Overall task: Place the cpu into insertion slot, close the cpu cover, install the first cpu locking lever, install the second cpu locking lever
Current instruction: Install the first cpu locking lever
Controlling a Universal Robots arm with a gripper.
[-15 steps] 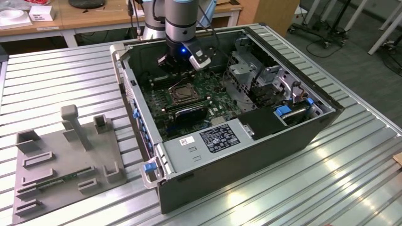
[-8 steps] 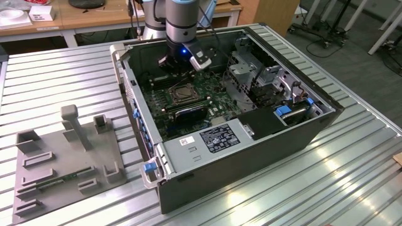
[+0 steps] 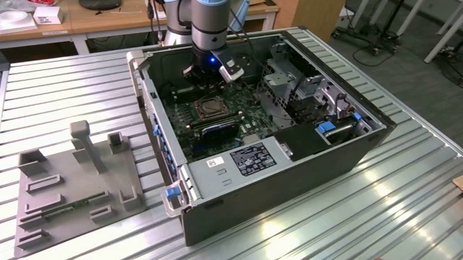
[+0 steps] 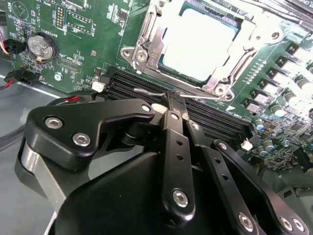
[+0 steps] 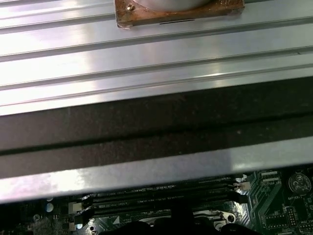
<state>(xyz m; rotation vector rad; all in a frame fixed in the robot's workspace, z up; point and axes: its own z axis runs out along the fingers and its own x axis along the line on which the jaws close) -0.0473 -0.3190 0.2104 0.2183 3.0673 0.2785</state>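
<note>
The cpu (image 4: 198, 44) lies pale and flat in the insertion slot (image 3: 210, 109). The silvery cpu cover (image 4: 146, 46) is folded down around it, its cut-out framing the chip. A thin wire locking lever (image 4: 146, 91) runs along the socket's edge beside the memory slots. In the second wrist view my gripper (image 4: 174, 100) is shut, its black fingertips meeting right at this lever and touching it. In the exterior view the gripper (image 3: 205, 80) hangs inside the open computer case (image 3: 289, 179), just behind the socket.
Black memory slots (image 4: 220, 122) lie between gripper and socket. A coin battery (image 4: 41, 46) sits on the green board. Drive cages (image 3: 304, 92) fill the case at the exterior view's right. A grey fixture plate (image 3: 72, 184) rests on the slatted table (image 5: 146, 49) at its left.
</note>
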